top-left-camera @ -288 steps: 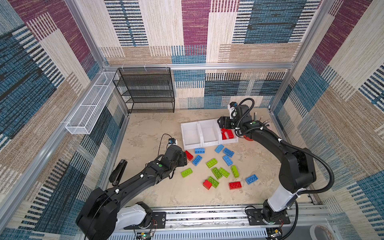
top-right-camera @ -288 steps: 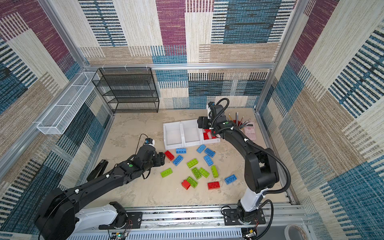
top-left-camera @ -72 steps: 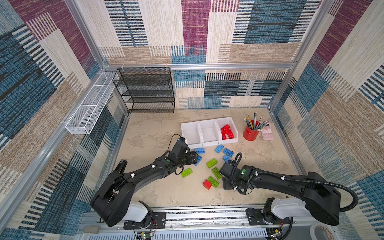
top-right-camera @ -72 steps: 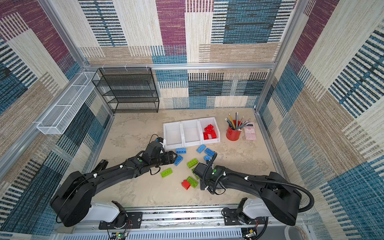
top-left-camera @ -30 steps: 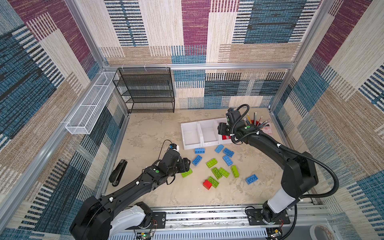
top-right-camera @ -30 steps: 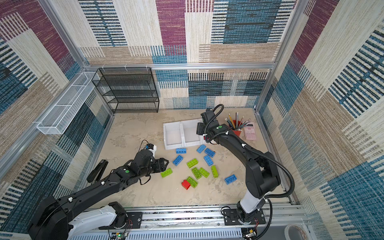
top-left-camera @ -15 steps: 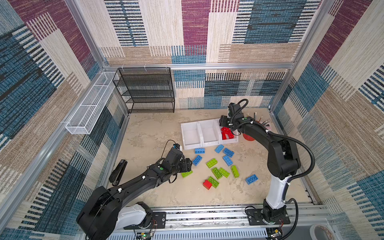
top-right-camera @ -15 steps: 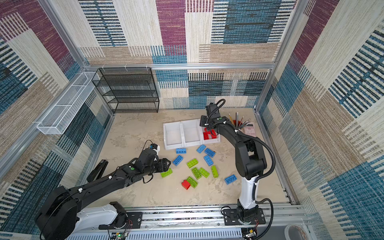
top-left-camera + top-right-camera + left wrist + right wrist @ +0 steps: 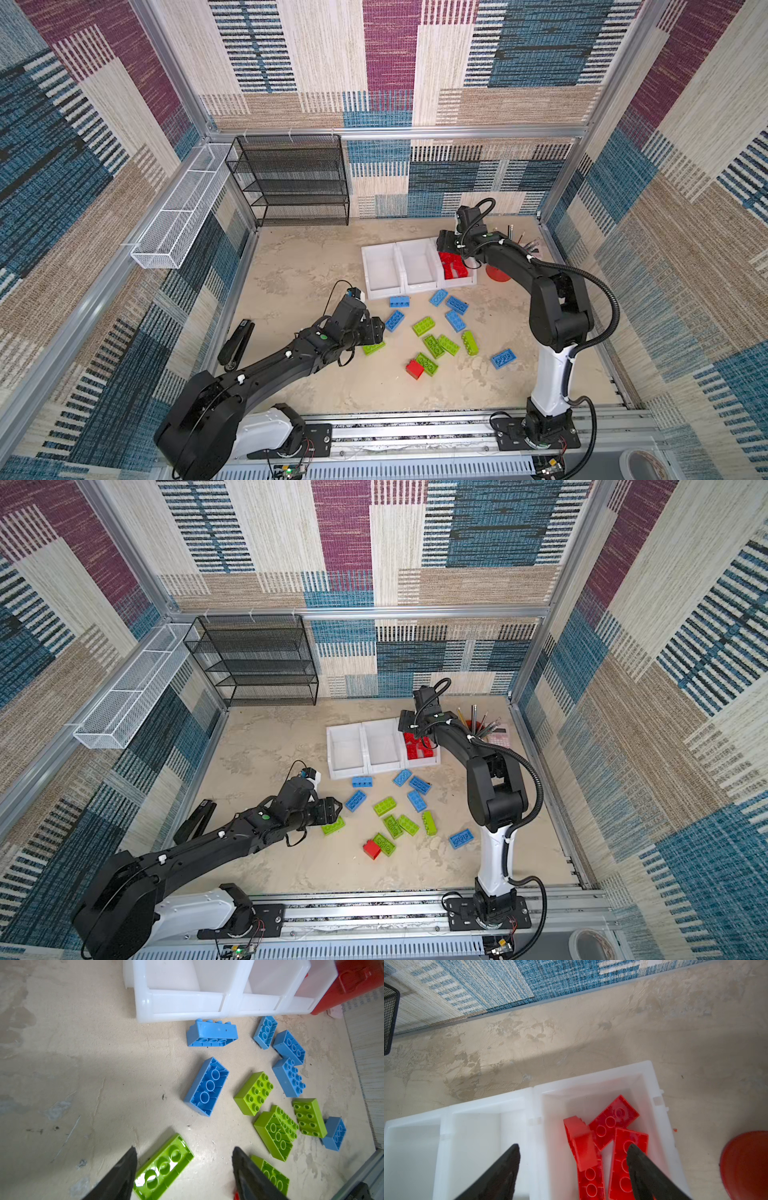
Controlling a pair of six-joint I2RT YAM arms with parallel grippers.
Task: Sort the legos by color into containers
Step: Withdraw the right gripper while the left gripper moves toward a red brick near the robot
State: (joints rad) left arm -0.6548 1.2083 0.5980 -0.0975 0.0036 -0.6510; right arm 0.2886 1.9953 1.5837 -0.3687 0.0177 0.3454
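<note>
Three white containers (image 9: 384, 293) stand in a row. The rightmost one (image 9: 537, 1105) holds several red legos (image 9: 613, 1121). My right gripper (image 9: 573, 1151) hangs open above them with a blurred red brick (image 9: 581, 1147) loose between its jaws, and it shows in a top view (image 9: 444, 245) too. My left gripper (image 9: 184, 1150) is open low over the table, straddling an upside-down lime green brick (image 9: 164, 1165), also visible in a top view (image 9: 374, 347). Blue legos (image 9: 399, 301), green legos (image 9: 434, 345) and one red lego (image 9: 414, 368) lie loose in front of the containers.
A red pencil cup (image 9: 498, 272) and a pink calculator (image 9: 498, 735) sit right of the containers. A black mesh shelf (image 9: 291, 178) stands at the back wall, a white wire basket (image 9: 183, 208) hangs on the left wall, and a black stapler-like object (image 9: 237, 343) lies at the left edge.
My right gripper has opened over the rightmost container, letting the red brick go. My left gripper has edged forward over the green brick.
</note>
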